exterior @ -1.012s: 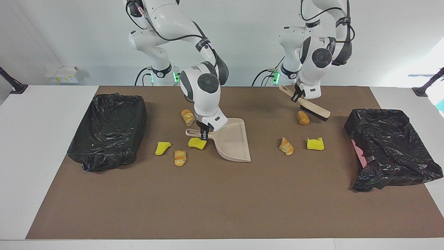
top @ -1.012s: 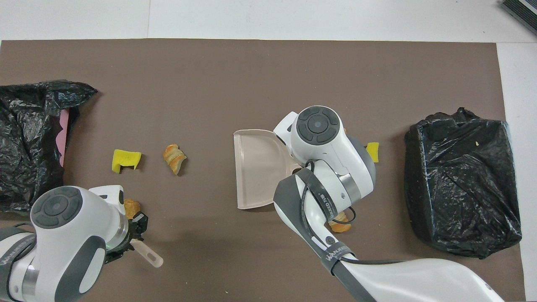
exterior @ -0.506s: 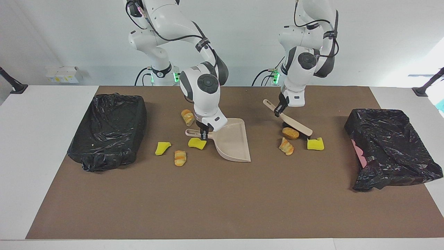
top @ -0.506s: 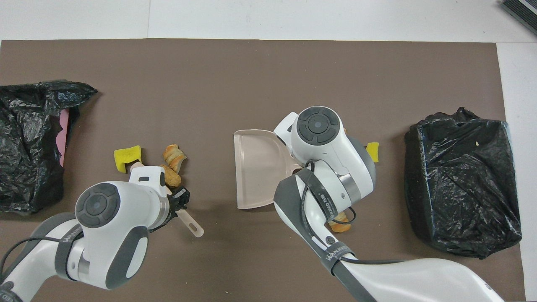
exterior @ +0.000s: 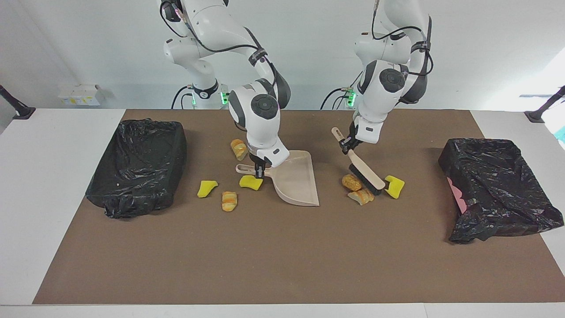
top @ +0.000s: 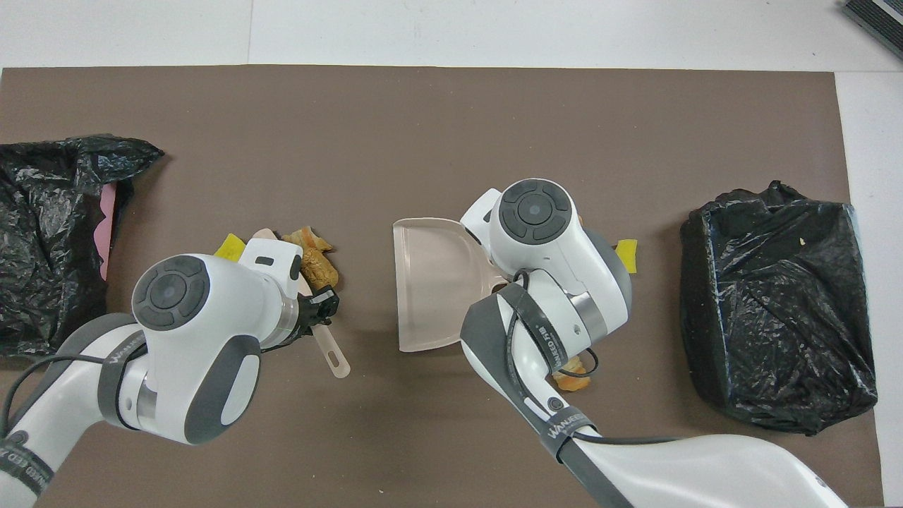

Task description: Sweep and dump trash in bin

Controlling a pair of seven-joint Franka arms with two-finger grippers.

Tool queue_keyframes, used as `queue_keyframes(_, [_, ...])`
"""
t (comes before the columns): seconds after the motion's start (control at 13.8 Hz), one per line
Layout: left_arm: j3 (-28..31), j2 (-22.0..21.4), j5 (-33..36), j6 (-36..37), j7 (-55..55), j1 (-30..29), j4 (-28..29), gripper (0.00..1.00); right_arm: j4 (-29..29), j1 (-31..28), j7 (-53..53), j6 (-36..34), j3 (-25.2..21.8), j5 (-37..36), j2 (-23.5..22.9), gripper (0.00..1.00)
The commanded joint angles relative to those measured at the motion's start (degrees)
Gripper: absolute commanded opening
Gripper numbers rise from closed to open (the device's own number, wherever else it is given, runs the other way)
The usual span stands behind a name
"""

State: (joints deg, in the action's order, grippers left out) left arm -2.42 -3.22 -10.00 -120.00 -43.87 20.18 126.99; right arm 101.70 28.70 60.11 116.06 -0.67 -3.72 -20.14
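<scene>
Brown matting covers a white table, with two white robot arms standing at one long edge.

Closest to the robots lies one striped bread-like lump, on the mat beside the right arm's wrist. The right gripper is clamped on the handle of a beige dustpan, which rests flat on the mat near the middle of the table. A yellow sponge chunk lies just beside that handle. A second yellow chunk and another striped lump sit a little farther out, toward the right arm's end.

The left gripper is closed around the handle of a wooden hand brush, tilted with its black bristles down on the mat. Two orange-tan lumps touch the bristles on the dustpan's side, well short of the pan's open mouth. One yellow sponge piece lies against the brush on the side away from the pan.

At each end of the table stands a bin lined with a black plastic bag: one at the right arm's end, one at the left arm's end.
</scene>
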Motion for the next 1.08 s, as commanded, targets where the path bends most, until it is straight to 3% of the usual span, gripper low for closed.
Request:
queue_keyframes(0.0, [0.3, 0.1, 3.2, 5.9, 8.2, -5.2, -3.1, 0.00, 0.9, -0.7, -1.3, 1.5, 0.4, -0.5, 0.2, 0.00])
queue_keyframes(0.58, [0.5, -0.2, 9.7, 7.4, 37.8, -20.5, -0.9, 0.00, 0.9, -0.7, -1.3, 1.5, 0.4, -0.5, 0.2, 0.00])
queue_keyframes(1.01, [0.1, 1.7, 9.7, 2.5, 39.7, -16.4, 1.9, 0.00, 0.9, -0.7, -1.3, 1.5, 0.4, -0.5, 0.2, 0.00])
